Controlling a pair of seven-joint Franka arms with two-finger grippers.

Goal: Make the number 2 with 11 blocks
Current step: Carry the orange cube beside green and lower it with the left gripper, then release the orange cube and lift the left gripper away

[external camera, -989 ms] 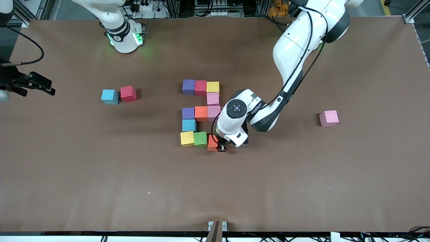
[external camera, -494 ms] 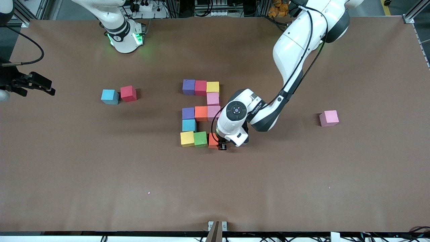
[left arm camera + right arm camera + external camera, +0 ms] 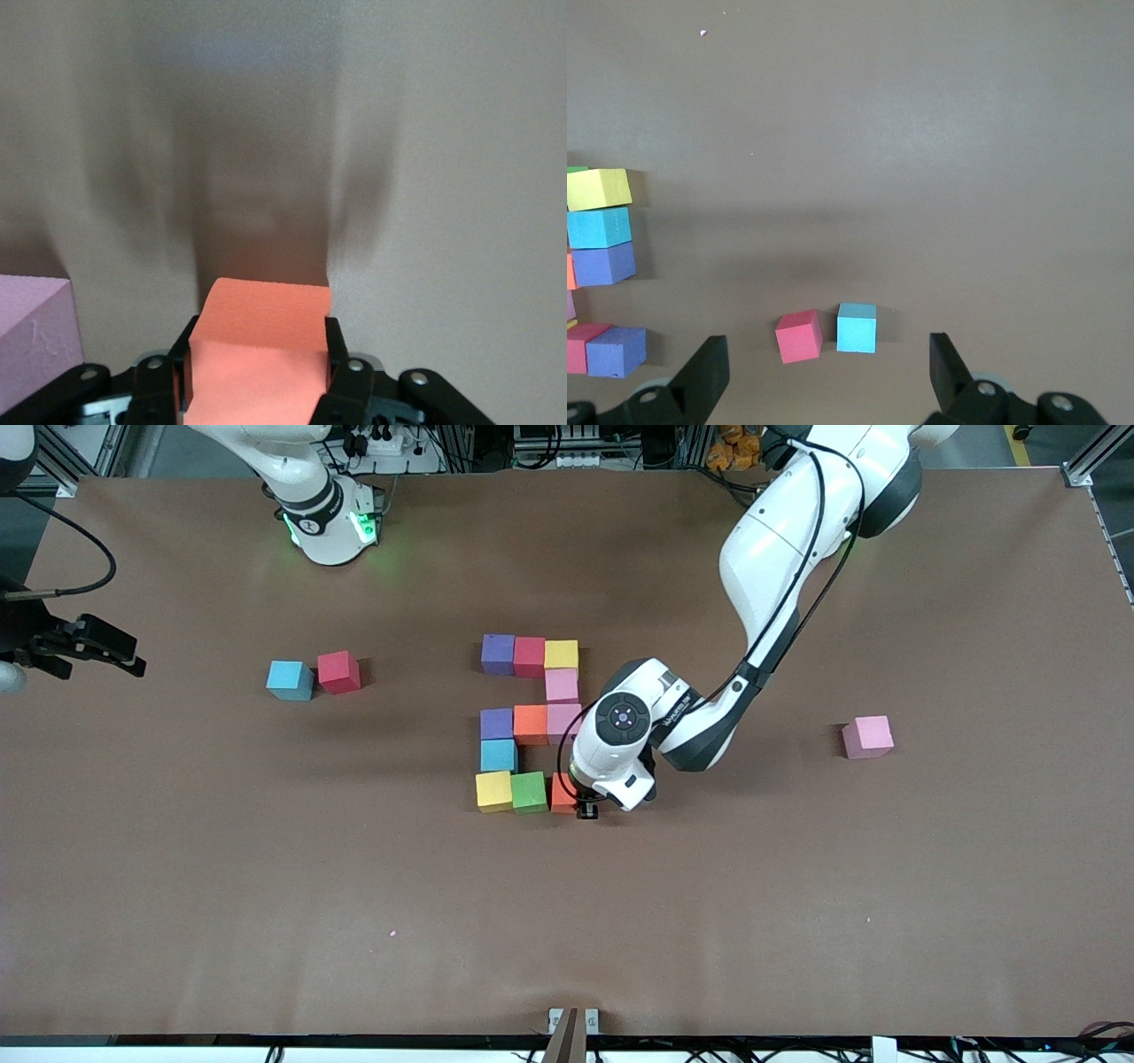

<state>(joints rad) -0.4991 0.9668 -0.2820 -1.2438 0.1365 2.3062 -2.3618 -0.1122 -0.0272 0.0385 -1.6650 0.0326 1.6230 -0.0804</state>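
My bench (image 3: pixel 266 886) is covered edge to edge in plain brown matting, with a small pale speck (image 3: pixel 392 934) lying on it toward the front camera. Along the top edge sit black cables (image 3: pixel 567 452) and a power strip (image 3: pixel 385 443), and a metal bracket (image 3: pixel 572 1021) is fixed at the middle of the edge nearest the front camera. Aluminium frame corners (image 3: pixel 1076 474) show at the top.
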